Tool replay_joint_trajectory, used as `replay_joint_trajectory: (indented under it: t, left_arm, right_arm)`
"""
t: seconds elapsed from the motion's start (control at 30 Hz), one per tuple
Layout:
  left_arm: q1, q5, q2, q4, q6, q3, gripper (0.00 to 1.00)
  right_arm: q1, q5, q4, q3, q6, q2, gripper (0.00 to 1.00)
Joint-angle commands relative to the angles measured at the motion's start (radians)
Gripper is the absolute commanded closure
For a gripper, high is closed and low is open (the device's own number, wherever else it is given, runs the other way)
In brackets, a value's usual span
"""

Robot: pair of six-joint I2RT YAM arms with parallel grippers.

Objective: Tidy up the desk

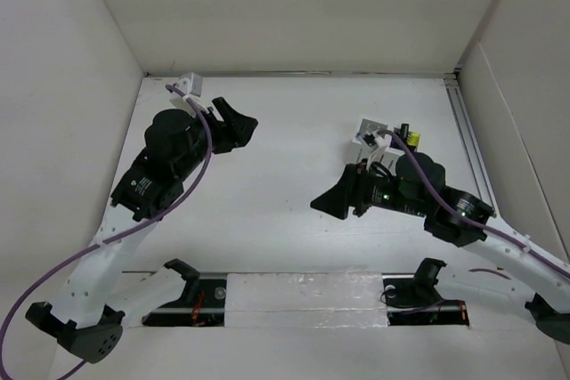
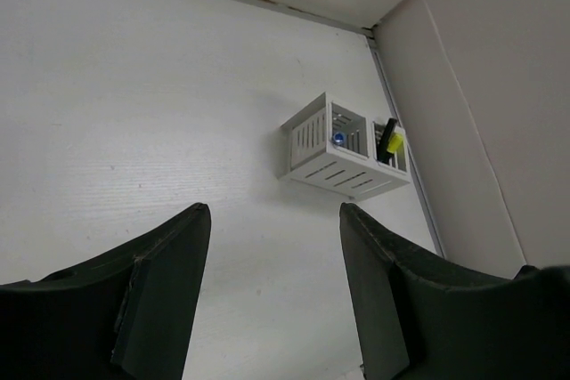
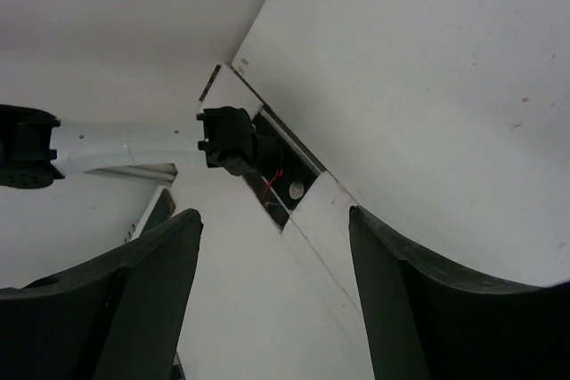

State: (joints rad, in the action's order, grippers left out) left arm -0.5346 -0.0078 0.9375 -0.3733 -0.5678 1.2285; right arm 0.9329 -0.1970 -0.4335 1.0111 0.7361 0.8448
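The desk (image 1: pixel 285 144) is a plain white tabletop. A small white slatted pen holder (image 1: pixel 370 133) stands right of centre, partly hidden by my right arm, with a yellow-and-black item (image 1: pixel 411 138) in it. In the left wrist view the holder (image 2: pixel 343 150) shows a blue-tipped item (image 2: pixel 339 139) and the yellow-and-black item (image 2: pixel 389 141). My left gripper (image 1: pixel 239 131) is open and empty over the back left of the desk, also in its own view (image 2: pixel 274 213). My right gripper (image 1: pixel 322 203) is open and empty, left of the holder, pointing left across the desk.
White wall panels (image 1: pixel 80 86) enclose the desk on three sides. A metal rail (image 1: pixel 468 144) runs along the right edge. At the near edge are dark slots with the arm bases (image 1: pixel 183 295) and a shiny taped strip (image 1: pixel 303 295). The right wrist view shows the left arm's base (image 3: pixel 227 140).
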Motion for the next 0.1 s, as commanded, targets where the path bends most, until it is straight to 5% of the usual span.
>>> replay_joint_trajectory:
  t: [0.0, 0.07]
  left_arm:
    - [0.005, -0.030, -0.031, 0.051, -0.055, -0.015, 0.44]
    - [0.005, -0.026, -0.037, 0.068, -0.070, -0.029, 0.39]
  right_arm:
    - [0.027, -0.022, 0.062, 0.009, -0.035, -0.015, 0.27]
    - [0.027, -0.024, 0.053, 0.017, -0.049, -0.013, 0.26]
